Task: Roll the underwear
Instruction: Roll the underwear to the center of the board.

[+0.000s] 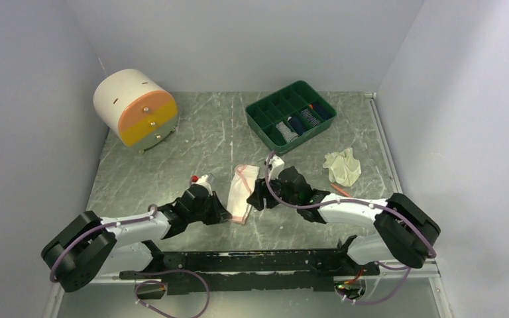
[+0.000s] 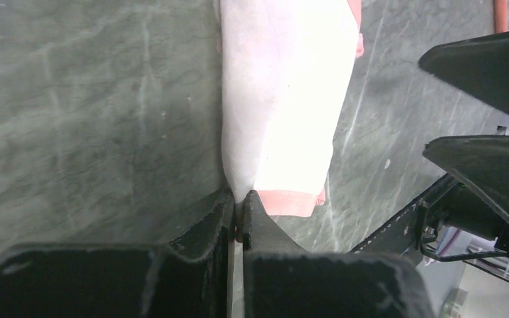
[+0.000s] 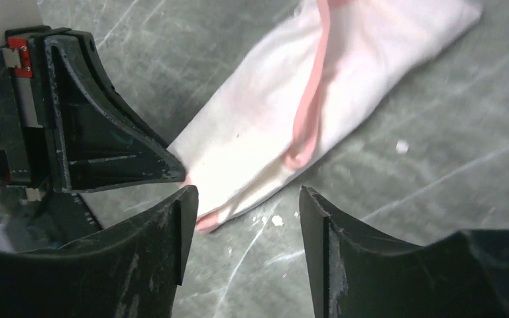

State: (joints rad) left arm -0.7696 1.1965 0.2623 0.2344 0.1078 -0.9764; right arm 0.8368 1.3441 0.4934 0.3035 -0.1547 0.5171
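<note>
The white-and-pink underwear [image 1: 244, 192] lies folded into a long strip on the table between both arms. It also shows in the left wrist view [image 2: 282, 99] and the right wrist view [image 3: 318, 112]. My left gripper [image 1: 223, 213] [image 2: 238, 199] is shut on the strip's near left corner, by the pink hem. My right gripper [image 1: 257, 197] [image 3: 245, 199] is open and empty, low over the table at the strip's near end, with its left fingertip [image 3: 184, 199] by the pink edge. The cream-white underwear [image 1: 343, 165] lies crumpled to the right, apart from both grippers.
A green divided tray [image 1: 258, 126] with rolled items stands at the back centre-right. A round white, orange and yellow drawer unit [image 1: 136, 106] stands at the back left. A thin orange stick [image 1: 341, 191] lies by the cream underwear. Walls close in left, right and behind.
</note>
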